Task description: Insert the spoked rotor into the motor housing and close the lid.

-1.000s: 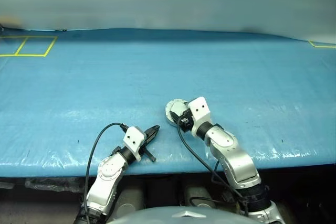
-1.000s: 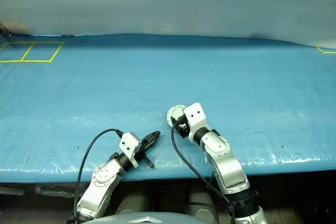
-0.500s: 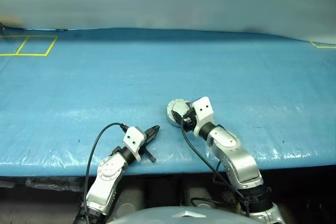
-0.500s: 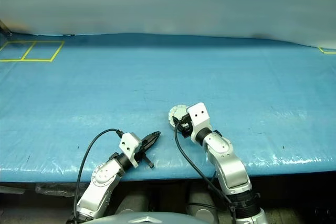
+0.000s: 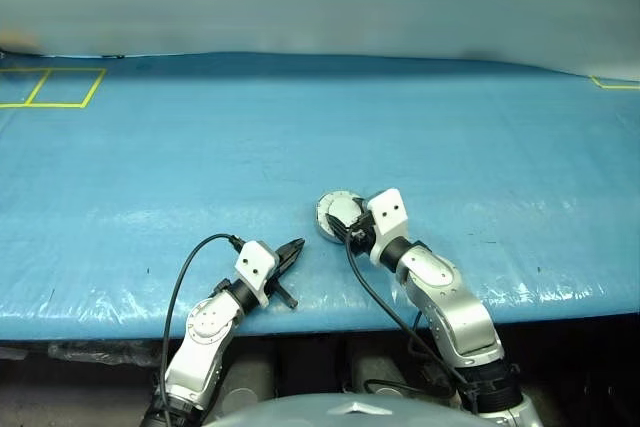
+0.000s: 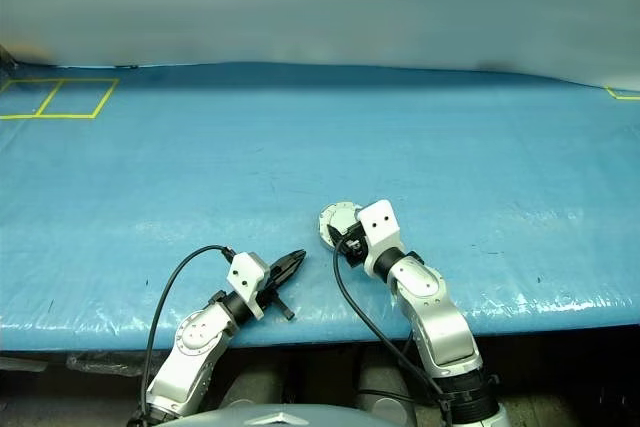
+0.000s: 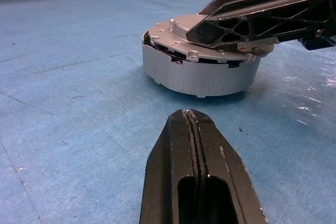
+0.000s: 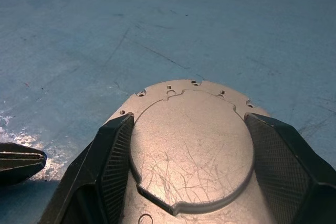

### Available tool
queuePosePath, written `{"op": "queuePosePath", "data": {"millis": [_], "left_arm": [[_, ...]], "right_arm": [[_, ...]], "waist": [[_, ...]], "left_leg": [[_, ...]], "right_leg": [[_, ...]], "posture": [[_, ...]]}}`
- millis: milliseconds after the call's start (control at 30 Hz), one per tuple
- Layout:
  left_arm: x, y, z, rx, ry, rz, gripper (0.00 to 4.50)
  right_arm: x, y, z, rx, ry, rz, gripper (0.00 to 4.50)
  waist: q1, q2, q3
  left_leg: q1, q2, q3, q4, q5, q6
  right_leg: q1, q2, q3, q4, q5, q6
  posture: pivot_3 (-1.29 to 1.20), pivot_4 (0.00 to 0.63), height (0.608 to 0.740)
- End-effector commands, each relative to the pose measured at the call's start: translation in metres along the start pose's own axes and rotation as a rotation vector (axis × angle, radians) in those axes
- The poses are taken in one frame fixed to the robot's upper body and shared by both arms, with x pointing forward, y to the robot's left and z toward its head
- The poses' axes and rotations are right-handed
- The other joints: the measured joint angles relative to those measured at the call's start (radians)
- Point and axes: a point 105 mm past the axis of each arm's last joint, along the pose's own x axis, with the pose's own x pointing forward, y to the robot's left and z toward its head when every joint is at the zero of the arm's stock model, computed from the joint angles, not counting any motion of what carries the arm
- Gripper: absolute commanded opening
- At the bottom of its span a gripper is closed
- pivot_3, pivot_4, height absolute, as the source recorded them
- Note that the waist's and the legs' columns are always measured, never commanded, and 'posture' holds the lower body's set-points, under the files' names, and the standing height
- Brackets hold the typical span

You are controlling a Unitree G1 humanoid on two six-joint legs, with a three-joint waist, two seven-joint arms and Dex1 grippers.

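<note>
- One short round silver metal motor housing (image 7: 202,74) sits near the front edge of the blue-covered desk (image 5: 320,137).
- One round silver-grey lid (image 8: 191,142) rests on it, slightly tilted.
- Two end effectors: the right end effector (image 8: 189,150) straddles the lid, fingers apart; the left end effector (image 7: 195,124), pressed together and empty, lies just left of the housing.

One motor housing (image 7: 199,77), one lid (image 8: 191,142) (resting on it), two tools (image 7: 202,171) (image 8: 189,145)

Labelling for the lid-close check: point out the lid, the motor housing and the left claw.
lid (image 8: 191,135): right wrist view, middle of its smooth top.
motor housing (image 7: 197,80): left wrist view, silver side wall under the lid.
left claw (image 7: 191,124): left wrist view, tip of its shut fingers.
</note>
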Motion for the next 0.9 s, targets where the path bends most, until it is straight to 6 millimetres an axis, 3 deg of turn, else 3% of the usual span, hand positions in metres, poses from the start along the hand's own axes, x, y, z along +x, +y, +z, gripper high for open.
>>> {"op": "queuePosePath", "data": {"millis": [33,500,900], "left_arm": [[0.001,-0.003,0.006,0.01,-0.019,-0.008,0.0],[0.0,-0.003,0.004,0.007,-0.011,-0.005,0.0],[0.001,-0.003,0.005,0.007,-0.014,-0.004,0.0]], "right_arm": [[0.003,-0.002,0.004,-0.004,-0.019,-0.03,3.03],[0.006,0.01,0.009,0.123,-0.014,0.016,3.03],[0.014,0.01,0.002,0.016,0.021,-0.045,3.03]], "waist": [[-0.001,0.0,0.0],[-0.001,0.0,0.0],[-0.002,0.0,0.0]], "left_leg": [[0.0,0.0,0.0,0.0,0.0,0.0],[0.0,0.0,0.0,0.001,0.0,-0.001],[0.0,0.0,0.0,0.001,0.001,-0.001]], "right_leg": [[0.0,0.0,0.0,0.0,0.0,0.0],[0.0,0.0,0.0,0.0,0.0,0.0],[0.0,0.0,0.0,0.001,0.0,0.0]], "posture": [[0.0,0.15,0.74],[0.0,0.15,0.74],[0.0,0.15,0.74]]}}
